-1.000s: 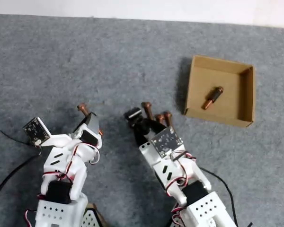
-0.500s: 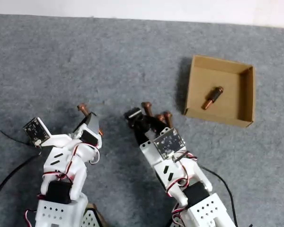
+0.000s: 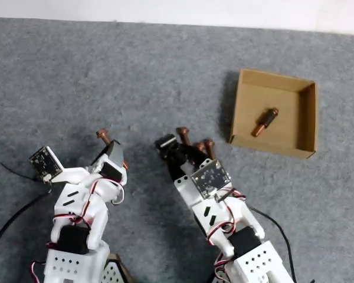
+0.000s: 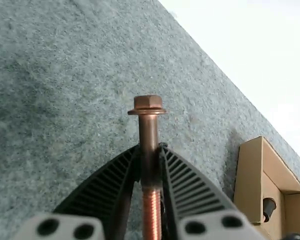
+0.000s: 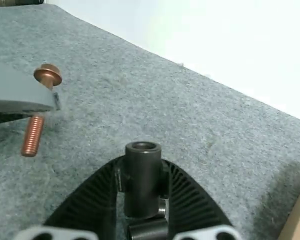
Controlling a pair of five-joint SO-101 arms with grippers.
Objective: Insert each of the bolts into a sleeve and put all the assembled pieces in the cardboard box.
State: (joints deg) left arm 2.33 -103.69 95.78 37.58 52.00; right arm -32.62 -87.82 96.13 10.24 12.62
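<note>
Left end effector: pinching a copper bolt by the shank. The hex head pokes out past the fingertips and the threaded end runs back between the jaws. It's held clear of the grey carpet surface.

Right end effector: pinching a black sleeve. The open bore faces outward, away from the wrist, and the jaws press on both sides of the tube.

From the right wrist I see the left arm's bolt off to one side, apart from the sleeve and not lined up with its bore.

From the high view, the left end effector and right end effector sit near each other at mid-surface, with a gap between them.

Three loose bolts sit on the carpet just beside my right arm, between it and the cardboard box. The arm partly hides them, so I can't tell how they rest.

The box is on the right half of the surface, well apart from both end effectors. One assembled piece lies inside it at a slant, near the middle of the floor.
</note>
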